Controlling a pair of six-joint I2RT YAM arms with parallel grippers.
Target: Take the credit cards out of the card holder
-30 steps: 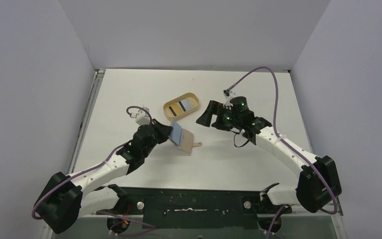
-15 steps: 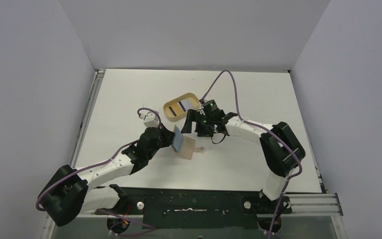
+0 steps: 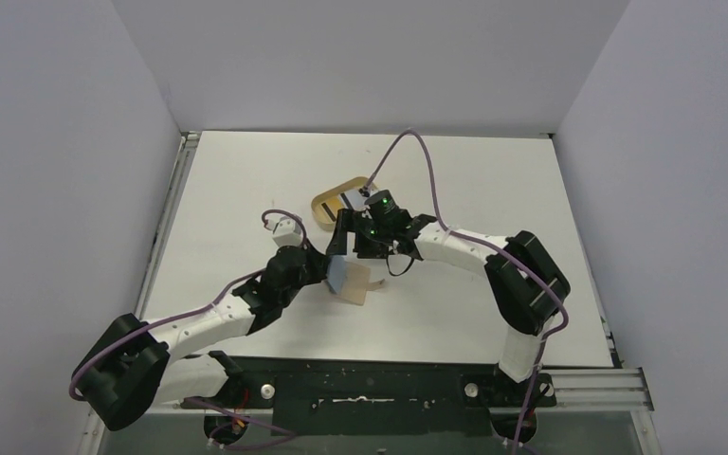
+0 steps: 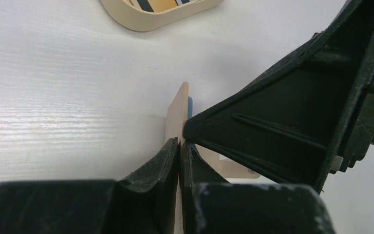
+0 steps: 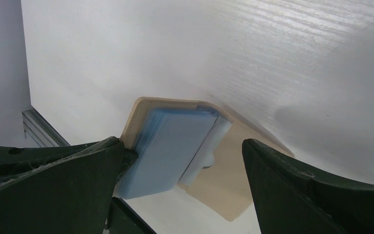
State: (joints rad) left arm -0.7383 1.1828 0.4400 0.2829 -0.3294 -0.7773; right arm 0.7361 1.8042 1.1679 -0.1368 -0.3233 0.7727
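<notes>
The card holder (image 3: 353,281) is a tan wallet, open, with one flap on the table and one raised. My left gripper (image 3: 329,269) is shut on the raised flap (image 4: 178,109). My right gripper (image 3: 346,245) is open just above it. In the right wrist view its fingers (image 5: 58,185) straddle the holder's light blue layered inside (image 5: 168,146) without touching it. A whitish strip (image 5: 207,141) lies along that blue edge; I cannot tell if it is a card. Credit cards (image 4: 146,4) with a black stripe lie in the oval tray.
The oval tan wooden tray (image 3: 325,205) stands just behind the holder, partly hidden by my right wrist, and its rim (image 4: 141,22) shows in the left wrist view. A purple cable loops above the right arm. Grey walls close in the table.
My right arm has swung left from beside the tray to over the open card holder, jaws still open. My left gripper has kept hold of the flap and shifted slightly.
</notes>
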